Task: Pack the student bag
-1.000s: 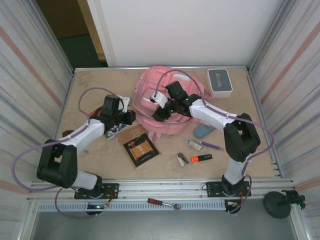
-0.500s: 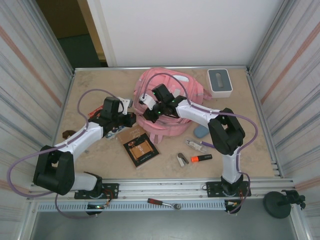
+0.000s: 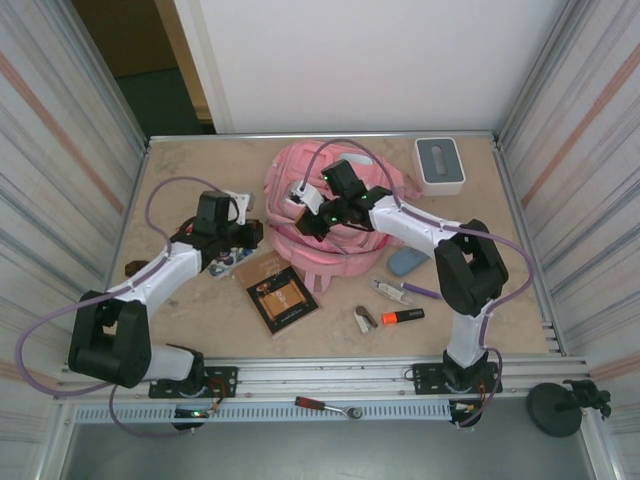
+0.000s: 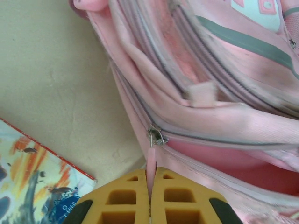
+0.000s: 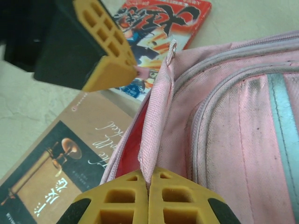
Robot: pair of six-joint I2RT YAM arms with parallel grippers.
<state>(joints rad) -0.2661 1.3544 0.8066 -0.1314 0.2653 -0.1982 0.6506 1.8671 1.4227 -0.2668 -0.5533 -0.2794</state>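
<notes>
The student bag [image 3: 285,185] lay near the far edge of the desk [image 3: 200,320], about in the middle. The step in hand looked like opening the bag so that things could go in.

The left fingers [image 4: 144,182] were pressed together on the thin pink zip pull [image 4: 151,161], which hung from the little metal slider [image 4: 157,135]. The right fingers [image 5: 145,182] were pressed together too. They pinched a fold of pink cloth right at the mouth of the bag, where a bit of red inside showed. Both sets of fingers were close together, on the bag's side that faced the left front corner.

The zip seemed only partly open. A brown book [image 3: 282,295] lay on the desk just beside the bag, and an orange pen [image 3: 403,316] lay nearer the front edge.

The next move would likely need the left arm to draw the pull along the line of the zip, not up. The right one would have to hold the cloth tight so the bag did not slide. The pull was small and could slip out.
</notes>
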